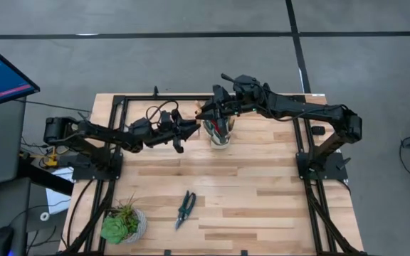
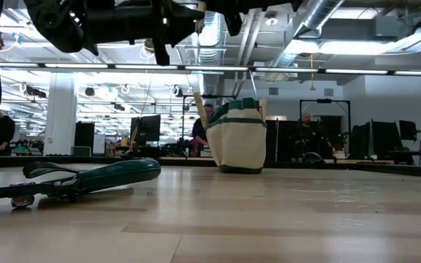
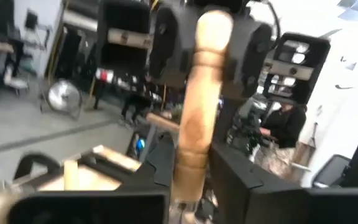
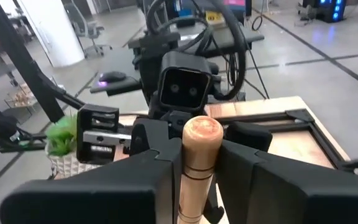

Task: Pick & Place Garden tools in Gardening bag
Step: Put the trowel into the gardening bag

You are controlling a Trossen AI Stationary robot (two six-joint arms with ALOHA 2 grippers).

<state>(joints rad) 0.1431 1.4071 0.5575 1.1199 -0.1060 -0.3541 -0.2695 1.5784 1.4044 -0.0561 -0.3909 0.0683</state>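
My right claw (image 4: 199,174) is pressed onto a tool with a light wooden handle (image 4: 197,162); a dark finger sits against each side of the handle, whose rounded end points away from my wrist. In the high view this claw (image 1: 216,117) hangs directly above the gardening bag (image 1: 220,134), which stands upright near the far middle of the desk (image 1: 262,192). The tool head is hidden.

My left claw (image 1: 180,135) is raised above the desk just beside the bag, on its left. From my left wrist I see the same wooden handle (image 3: 197,106) upright between the right arm's fingers. My left fingers show only as blurred dark shapes, but that claw is nearly closed.

In the low view the bag (image 2: 237,136) rests on the desk, cream below with a dark green top, and wooden handles (image 2: 198,106) project above its rim.

The pruning shears (image 1: 185,208) lie flat on the near part of the desk, well apart from the bag. A potted plant (image 1: 123,224) stands at the near left corner, near the shears.
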